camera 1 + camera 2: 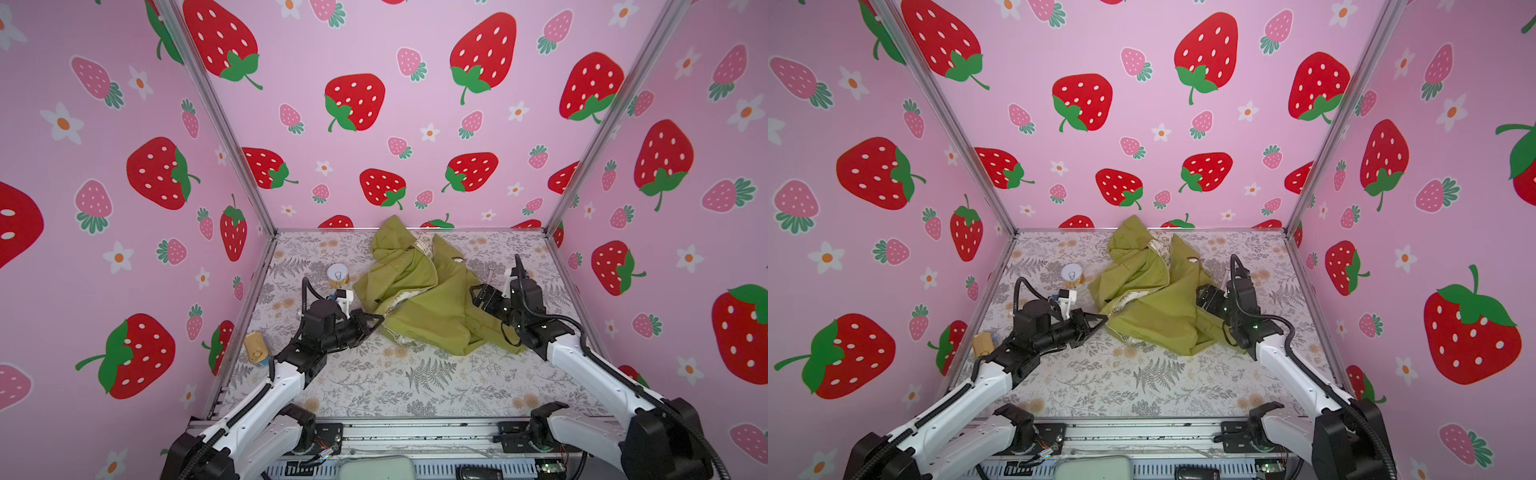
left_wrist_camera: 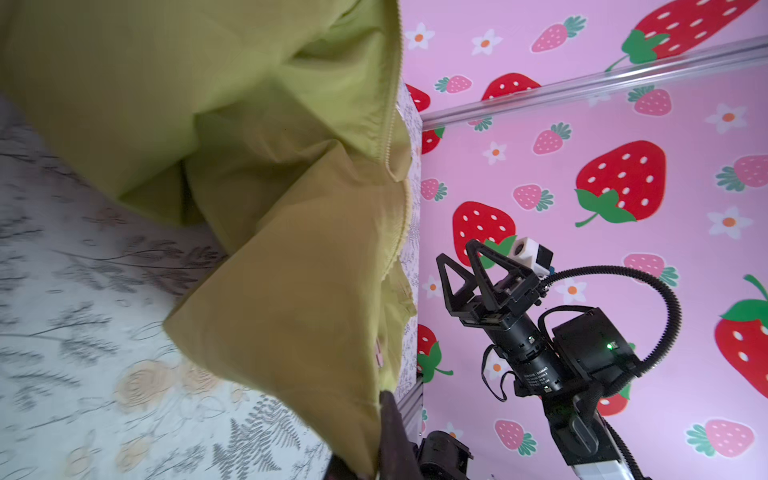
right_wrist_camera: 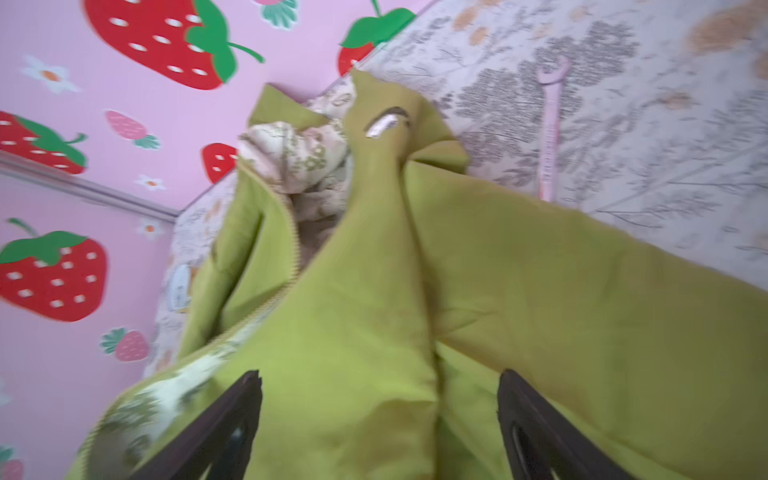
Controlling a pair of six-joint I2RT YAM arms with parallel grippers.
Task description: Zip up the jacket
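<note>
Olive-green fabric of the jacket (image 1: 419,303) lies crumpled on the floral table (image 1: 374,386), running from the 12 o'clock edge to the centre, its front open with cream lining showing beside the zipper (image 2: 392,116). Left gripper (image 1: 379,321), at the jacket's 8 o'clock, is clamped on a lower corner, and the left wrist view shows the fingers (image 2: 392,432) pinching that fabric. Right gripper (image 1: 473,296), at the jacket's 3 o'clock, has its jaws spread wide over the cloth and grips nothing; a can (image 1: 337,276) stands at the jacket's 10 o'clock.
</note>
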